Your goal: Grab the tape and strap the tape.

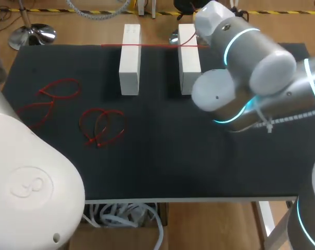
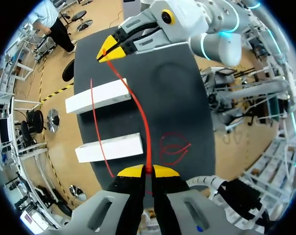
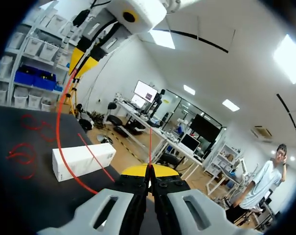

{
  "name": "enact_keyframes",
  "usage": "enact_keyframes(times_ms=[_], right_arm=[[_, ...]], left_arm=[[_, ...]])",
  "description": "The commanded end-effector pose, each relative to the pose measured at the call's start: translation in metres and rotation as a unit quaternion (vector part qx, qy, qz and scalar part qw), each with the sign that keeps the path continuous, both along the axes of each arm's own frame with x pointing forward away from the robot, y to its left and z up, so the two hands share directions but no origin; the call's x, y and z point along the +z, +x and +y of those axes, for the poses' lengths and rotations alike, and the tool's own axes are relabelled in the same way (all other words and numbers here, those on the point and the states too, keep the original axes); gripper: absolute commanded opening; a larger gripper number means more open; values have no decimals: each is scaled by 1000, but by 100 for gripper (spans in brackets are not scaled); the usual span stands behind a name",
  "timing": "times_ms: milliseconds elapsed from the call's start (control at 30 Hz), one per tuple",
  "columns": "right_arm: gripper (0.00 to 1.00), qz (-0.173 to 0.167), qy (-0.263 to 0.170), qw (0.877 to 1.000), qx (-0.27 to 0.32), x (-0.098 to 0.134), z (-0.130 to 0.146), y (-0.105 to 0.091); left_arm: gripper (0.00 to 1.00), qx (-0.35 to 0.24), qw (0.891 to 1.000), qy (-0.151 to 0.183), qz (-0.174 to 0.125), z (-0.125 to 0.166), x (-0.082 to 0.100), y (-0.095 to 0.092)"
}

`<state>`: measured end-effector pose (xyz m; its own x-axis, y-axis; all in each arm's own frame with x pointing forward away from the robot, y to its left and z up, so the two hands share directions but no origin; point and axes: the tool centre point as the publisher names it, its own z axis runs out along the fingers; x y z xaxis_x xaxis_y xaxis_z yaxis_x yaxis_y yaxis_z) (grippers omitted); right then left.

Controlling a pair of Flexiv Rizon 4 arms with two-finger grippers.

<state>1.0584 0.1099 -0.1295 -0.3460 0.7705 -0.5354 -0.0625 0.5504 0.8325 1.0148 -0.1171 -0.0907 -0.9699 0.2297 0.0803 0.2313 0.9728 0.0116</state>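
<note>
Left tool, right tool grip tape

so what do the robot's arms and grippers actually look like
Both arms are silver-grey with rounded white joints; the right arm has glowing cyan rings and a white cable tied along it. The left arm bears a faint embossed round mark. The left gripper and right gripper have grey slotted bodies, black fingers and yellow tips.
</note>
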Motion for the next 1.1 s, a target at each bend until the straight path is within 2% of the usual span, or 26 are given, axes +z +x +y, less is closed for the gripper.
enact_keyframes(times_ms=[33, 267, 367, 433, 500, 567, 833, 1100], right_arm=[[0, -28, -60, 985, -160, 1, 10, -5], [0, -30, -87, 977, -191, 0, 13, -13], [0, -21, -57, 976, -210, -1, 14, -10], [0, 2, -31, 976, -214, -1, 15, -8], [0, -10, -21, 971, -237, 0, 16, -7], [0, 3, -19, 972, -235, 3, 17, -6], [0, -29, -77, 975, -207, 6, 36, -14], [0, -35, -87, 978, -186, 5, 48, -18]], left_arm=[[0, 0, 1000, -1, -1, 1, 0, -1], [0, 0, 1000, -1, -1, 1, 0, -1], [0, 0, 1000, -1, -1, 1, 0, -1], [0, 0, 1000, -1, -1, 1, 0, -1], [0, 0, 1000, -1, -1, 1, 0, -1], [0, 0, 1000, -1, -1, 1, 0, -1], [0, 0, 1000, -1, -1, 1, 0, -1], [0, 0, 1000, -1, -1, 1, 0, -1]])
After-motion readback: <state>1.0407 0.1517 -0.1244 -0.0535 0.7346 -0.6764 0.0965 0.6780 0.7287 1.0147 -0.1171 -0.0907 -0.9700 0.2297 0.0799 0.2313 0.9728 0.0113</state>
